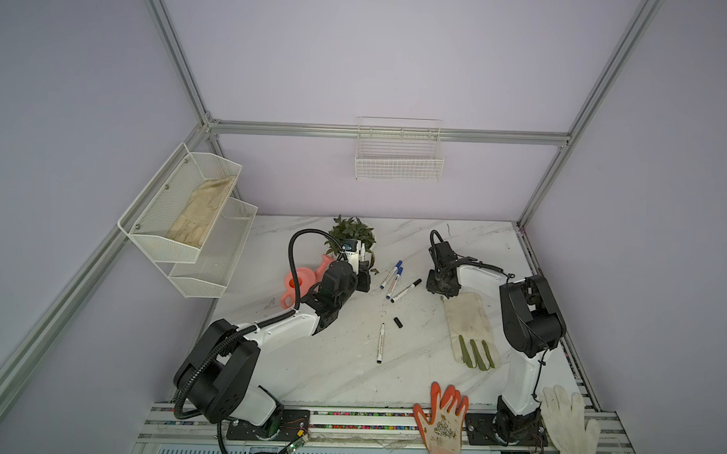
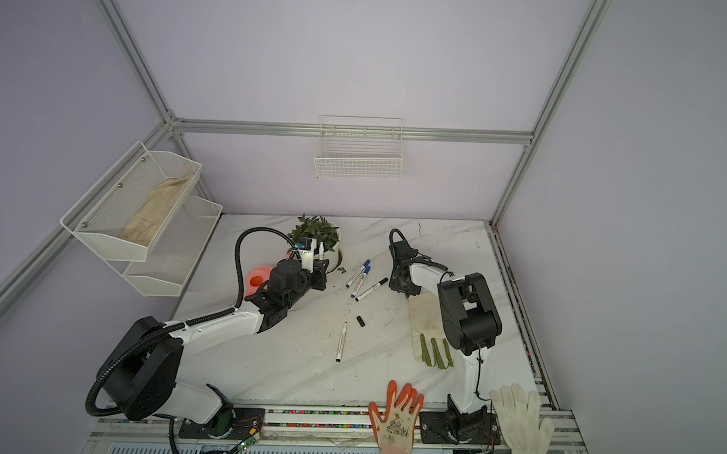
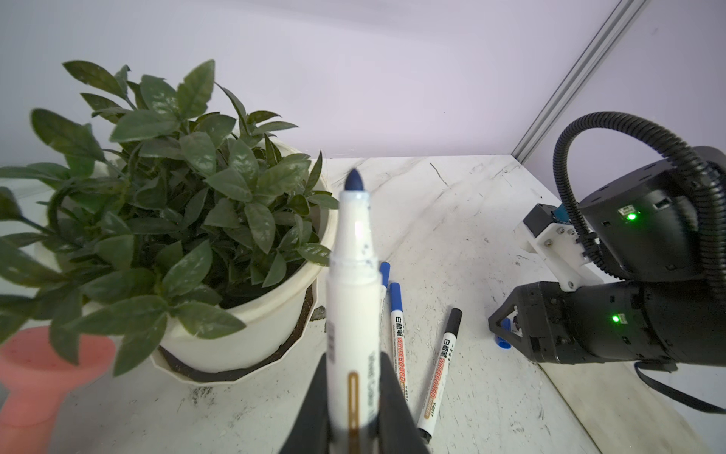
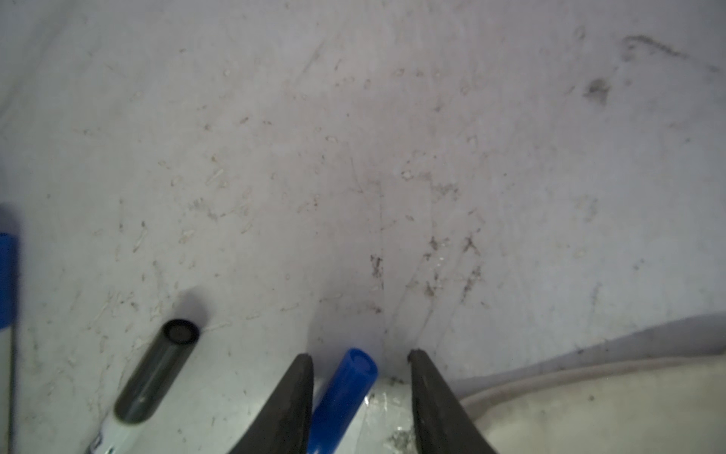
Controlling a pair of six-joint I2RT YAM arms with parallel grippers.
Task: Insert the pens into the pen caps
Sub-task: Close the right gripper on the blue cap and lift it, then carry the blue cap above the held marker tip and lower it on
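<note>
The left end effector [image 3: 355,369] clamps an uncapped pen [image 3: 353,275] whose dark blue tip points up near the potted plant [image 3: 176,220]. Beside the plant's pot, two blue-capped pens [image 3: 397,314] and a black-capped pen [image 3: 440,365] lie on the tabletop [image 3: 451,220]. Farther from the plant, the right end effector [image 3: 506,330] straddles a blue cap [image 3: 503,342]. A pink plastic object [image 3: 35,377] stands on the plant's opposite side.

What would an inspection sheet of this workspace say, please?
Surface: white marble-look table, speckled.
Job's things: three capped white marker pens grouped; uncapped white pen and loose black plastic cap mid-table.
Clutter: green potted plant, pink watering can, beige fabric glove; orange glove, white knit glove at front rail.
Tools: left tool shut on uncapped blue-tipped pen; right tool open astride short blue cap.
Cables: black corrugated conduits on both arms.
Surroundings: lilac walls, white wire basket, white mesh shelf.
</note>
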